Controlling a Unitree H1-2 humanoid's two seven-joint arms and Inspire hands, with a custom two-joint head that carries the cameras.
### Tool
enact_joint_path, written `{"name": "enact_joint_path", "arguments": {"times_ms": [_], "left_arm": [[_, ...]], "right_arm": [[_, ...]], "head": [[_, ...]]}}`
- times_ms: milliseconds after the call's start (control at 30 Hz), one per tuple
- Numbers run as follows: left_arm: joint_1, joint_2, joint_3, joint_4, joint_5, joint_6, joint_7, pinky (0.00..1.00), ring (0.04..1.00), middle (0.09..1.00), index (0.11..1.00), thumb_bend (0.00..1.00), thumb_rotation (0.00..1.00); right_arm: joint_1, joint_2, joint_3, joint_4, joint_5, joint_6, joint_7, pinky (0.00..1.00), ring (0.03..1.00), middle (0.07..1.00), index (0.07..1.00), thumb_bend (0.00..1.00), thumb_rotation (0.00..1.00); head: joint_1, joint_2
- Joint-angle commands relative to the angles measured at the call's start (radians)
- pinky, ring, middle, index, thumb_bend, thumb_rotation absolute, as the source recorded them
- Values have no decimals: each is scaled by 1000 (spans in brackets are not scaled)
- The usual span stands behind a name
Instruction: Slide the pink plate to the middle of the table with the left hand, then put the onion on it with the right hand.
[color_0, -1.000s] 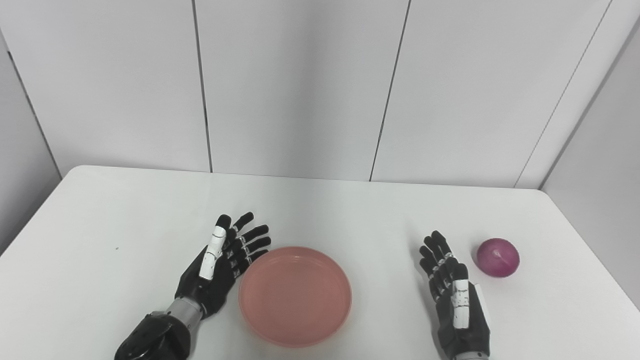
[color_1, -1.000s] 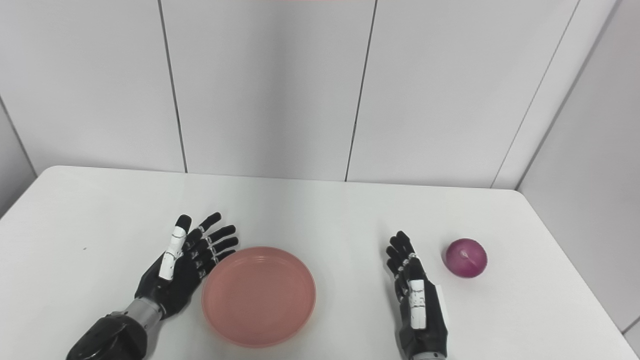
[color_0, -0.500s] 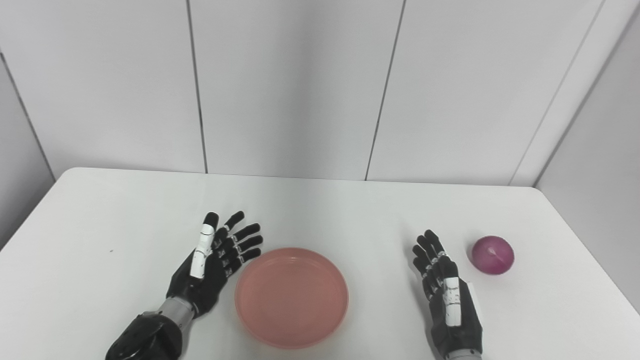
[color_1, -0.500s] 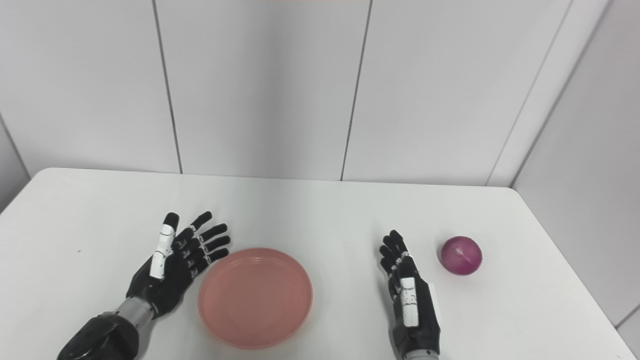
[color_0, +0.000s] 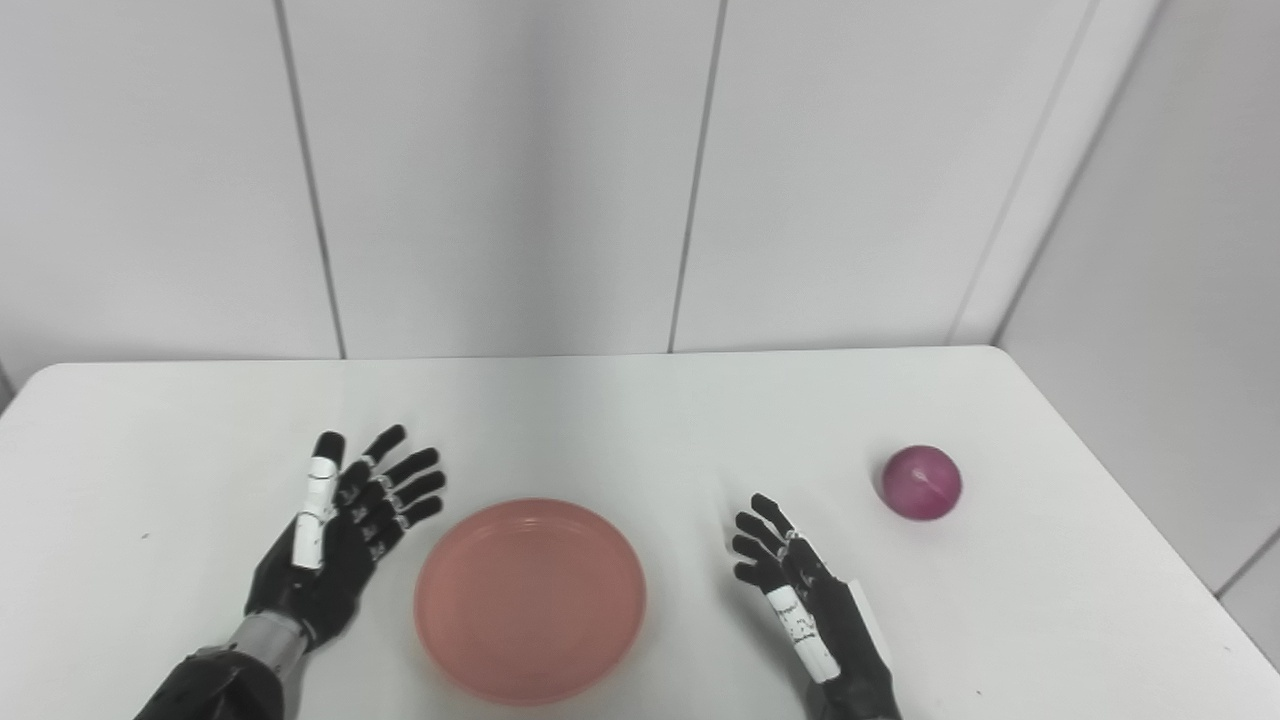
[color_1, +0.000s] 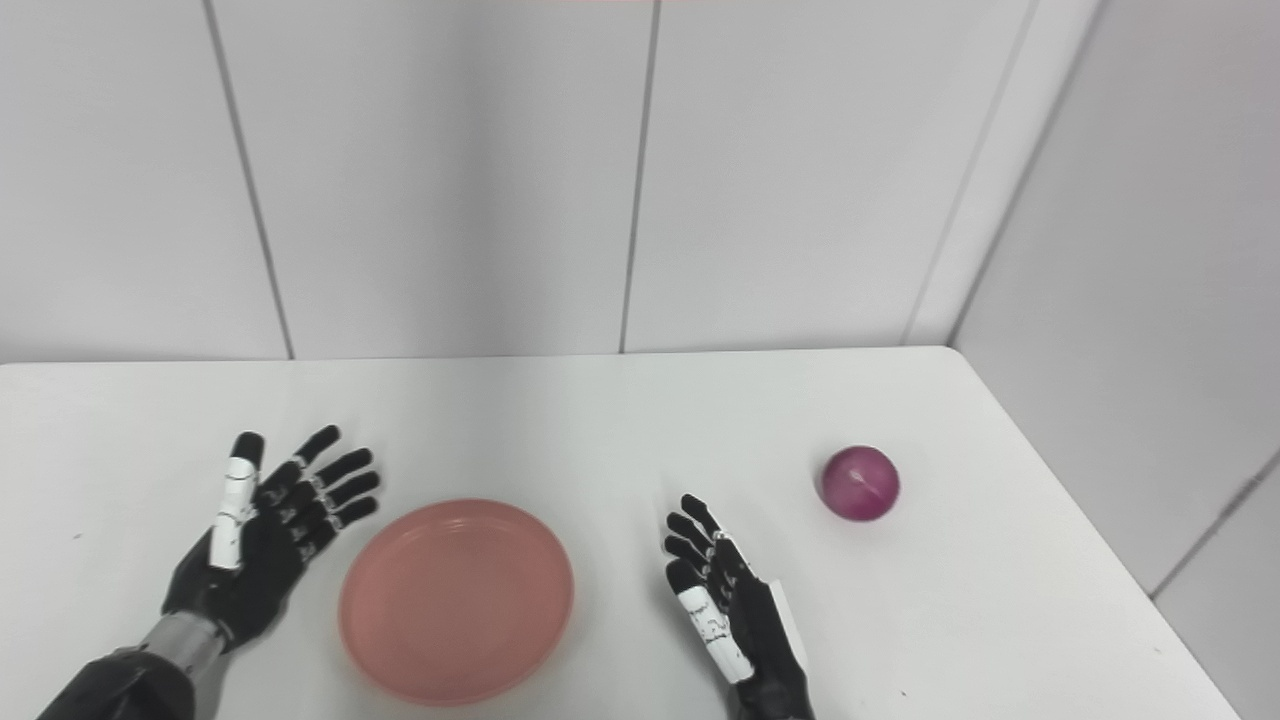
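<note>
Both forearms cut off at frame bottom, pink plate (color_0: 530, 598) holding nothing, left hand (color_0: 340, 535) splayed wide just left of it, right hand (color_0: 805, 610) seemingly spread, empty, right of it, onion (color_0: 921, 483) beyond.

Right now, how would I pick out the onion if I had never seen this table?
Start at the white table and go to its right side, near the wall. The onion sits there alone, beyond the right hand and untouched. It is the only small round purple ball; the plate is flat, pink and wide.

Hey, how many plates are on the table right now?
1. The plate sits near the front of the table, between the left hand and right hand. Nothing appears hidden.
</note>
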Motion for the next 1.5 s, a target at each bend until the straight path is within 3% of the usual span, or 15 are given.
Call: {"name": "enact_joint_path", "arguments": {"times_ms": [0,133,233,533,833,1100,1233,1467], "left_arm": [[-6,11,-3,32,5,6,-8,854,838,837,925,754,954],[-10,15,4,50,-7,-2,-24,870,851,846,930,757,944],[-14,20,10,61,-10,-5,-33,874,853,848,931,759,936],[-22,36,12,99,-15,-21,-44,869,842,831,930,727,956],[-25,38,17,113,-16,-19,-42,841,832,821,924,707,958],[-23,39,18,126,-20,-25,-53,846,837,821,929,707,949],[-22,38,20,125,-18,-26,-56,852,836,816,929,706,948],[-17,39,27,124,-19,-22,-58,863,842,822,931,709,943]], "right_arm": [[-45,-37,-11,-86,-52,53,-6,761,843,859,914,952,798],[-65,-99,-11,-135,-157,103,-7,810,825,844,897,967,792],[-77,-136,-15,-161,-176,131,11,762,843,872,899,960,715],[-129,-248,25,-242,-461,239,62,680,827,888,895,951,598],[-192,-353,61,-217,-674,208,114,680,840,868,834,1000,559],[-301,-478,87,-172,-788,209,237,595,807,843,822,1000,405],[-345,-513,92,-159,-829,224,303,647,823,842,826,1000,391],[-407,-578,96,-92,-868,182,330,699,807,822,812,1000,390]], "head": [[-6,0],[-29,-7],[-46,-14],[-87,-35],[-97,-47],[-95,-52],[-94,-55],[-92,-57]]}}
